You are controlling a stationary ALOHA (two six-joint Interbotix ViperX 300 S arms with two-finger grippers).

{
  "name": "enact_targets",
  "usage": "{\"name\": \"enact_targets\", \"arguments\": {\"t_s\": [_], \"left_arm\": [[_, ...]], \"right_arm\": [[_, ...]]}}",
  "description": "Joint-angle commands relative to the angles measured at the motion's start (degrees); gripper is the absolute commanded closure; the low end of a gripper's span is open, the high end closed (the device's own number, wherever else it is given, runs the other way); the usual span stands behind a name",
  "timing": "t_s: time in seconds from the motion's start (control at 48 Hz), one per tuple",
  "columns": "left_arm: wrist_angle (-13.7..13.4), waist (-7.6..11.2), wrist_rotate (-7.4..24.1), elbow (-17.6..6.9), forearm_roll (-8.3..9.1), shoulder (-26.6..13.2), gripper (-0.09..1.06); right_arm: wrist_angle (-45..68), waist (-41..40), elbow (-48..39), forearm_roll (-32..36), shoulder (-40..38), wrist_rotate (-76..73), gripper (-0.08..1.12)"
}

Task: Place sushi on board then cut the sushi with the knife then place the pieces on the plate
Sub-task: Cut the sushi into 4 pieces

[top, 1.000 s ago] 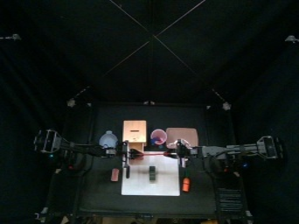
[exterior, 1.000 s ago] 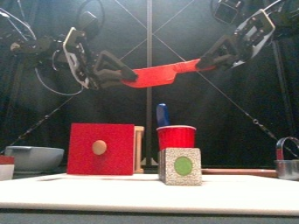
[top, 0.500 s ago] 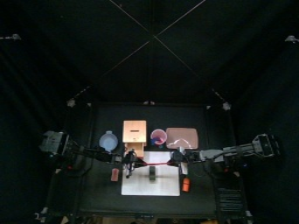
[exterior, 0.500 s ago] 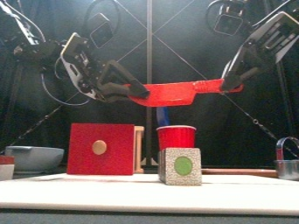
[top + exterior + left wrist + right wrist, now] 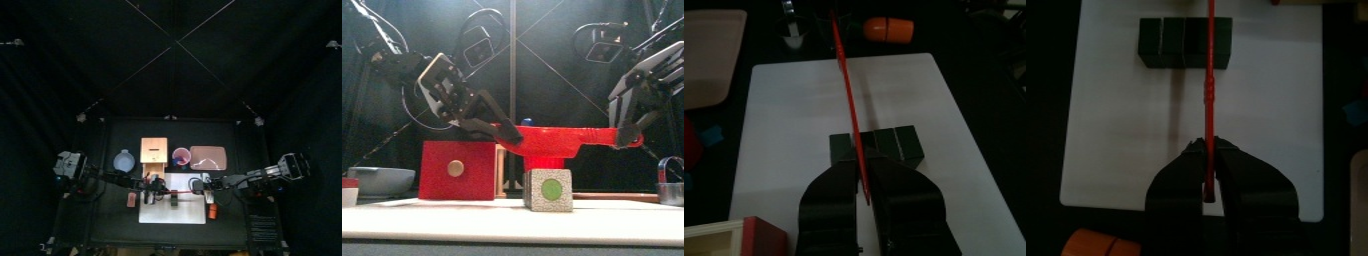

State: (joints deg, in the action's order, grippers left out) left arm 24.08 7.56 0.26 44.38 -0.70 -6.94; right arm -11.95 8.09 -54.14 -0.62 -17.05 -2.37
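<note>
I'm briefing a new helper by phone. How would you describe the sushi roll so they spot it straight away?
Find the white cutting board at the table's front middle. The sushi roll is the only thing lying on it, under the raised red toy knife. It is a short row of dark green blocks, unlike the orange toy off the board's edge.

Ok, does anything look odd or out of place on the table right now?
Only the grip: the red knife is clamped at both ends, one end in the left gripper, the other in the right gripper, stretched across above the sushi on the white board. Nothing looks spilled, toppled or broken.
</note>
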Motion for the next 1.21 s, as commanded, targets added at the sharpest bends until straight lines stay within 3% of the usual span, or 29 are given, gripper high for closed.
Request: {"name": "enact_targets", "arguments": {"t_s": [0.021, 0.208, 0.396, 1.208], "left_arm": [[-3.0, 0.18, 0.1, -2.6, 0.18, -0.1, 0.54], [-9.1, -0.09, 0.1, -4.4, 0.18, -1.0, 0.54], [-12.4, -0.09, 0.0, -5.0, 0.18, -1.0, 0.54], [-15.1, 0.53, -0.1, -4.5, 0.00, -0.2, 0.54]], "right_arm": [[0.1, 0.4, 0.2, 0.8, -0.4, 0.3, 0.64], [0.1, 0.4, 0.2, 2.6, -0.5, 0.3, 0.64], [0.1, 0.4, 0.1, 3.9, -0.4, 0.3, 0.64], [0.2, 1.9, 1.4, 3.5, 1.4, 0.2, 0.64]]}}
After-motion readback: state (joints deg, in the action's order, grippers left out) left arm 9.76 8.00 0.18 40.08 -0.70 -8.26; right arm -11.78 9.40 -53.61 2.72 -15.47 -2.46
